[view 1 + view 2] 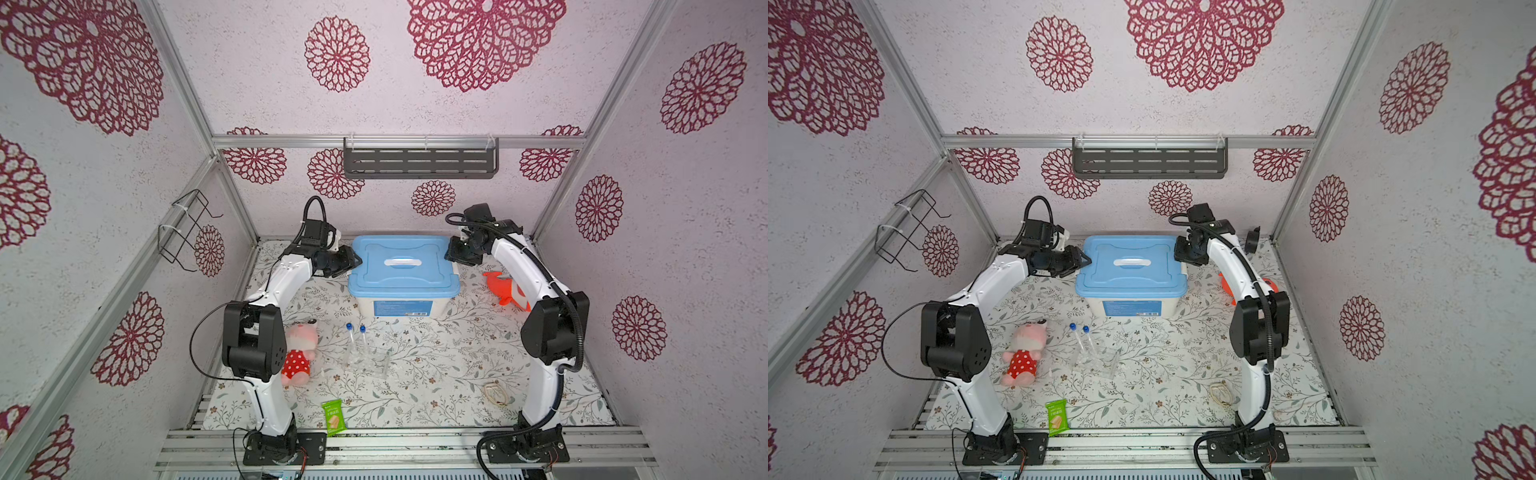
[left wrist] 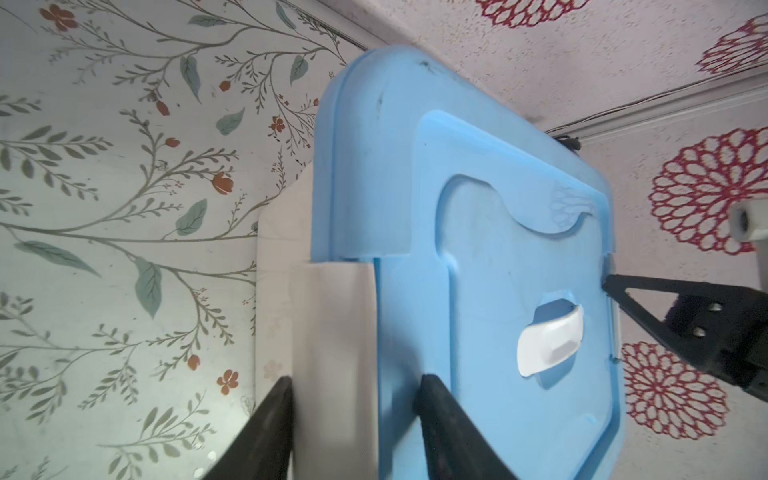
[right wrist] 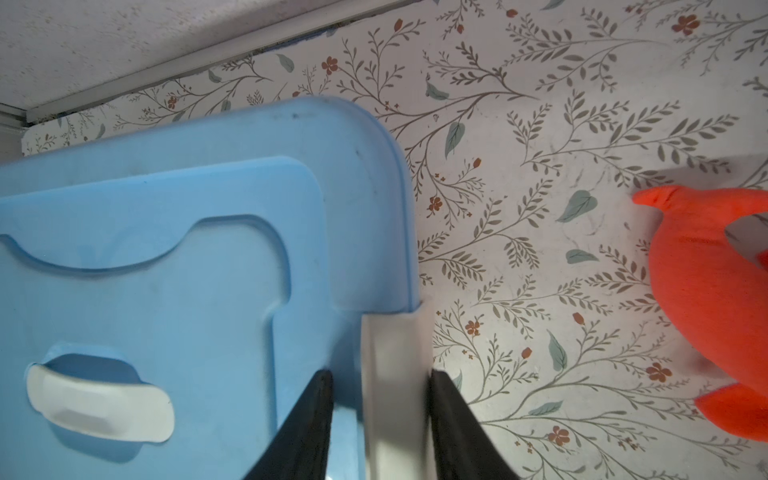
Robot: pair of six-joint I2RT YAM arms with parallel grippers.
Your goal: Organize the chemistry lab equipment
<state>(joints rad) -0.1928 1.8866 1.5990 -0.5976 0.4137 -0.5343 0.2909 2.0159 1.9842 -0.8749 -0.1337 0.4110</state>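
Observation:
A white storage box with a blue lid (image 1: 374, 272) (image 1: 1104, 274) stands at the back middle of the table. My left gripper (image 1: 355, 262) (image 2: 356, 379) is at its left side, jaws half open around the white latch (image 2: 332, 332) and the lid's rim. On the opposite side my right gripper (image 1: 451, 254) (image 3: 381, 374) grips the other white latch (image 3: 395, 374). In front of the box lie two clear tubes with blue caps (image 1: 357, 338) (image 1: 1079, 338), leaning on clear glassware (image 1: 372, 361).
A pink plush toy (image 1: 299, 353) lies beside my left arm. An orange plush toy (image 1: 505, 291) (image 3: 706, 291) lies right of the box. A green snack packet (image 1: 333, 415) sits at the front edge and a cream loop (image 1: 496, 392) near my right arm's base. A dark shelf (image 1: 419, 160) hangs on the back wall.

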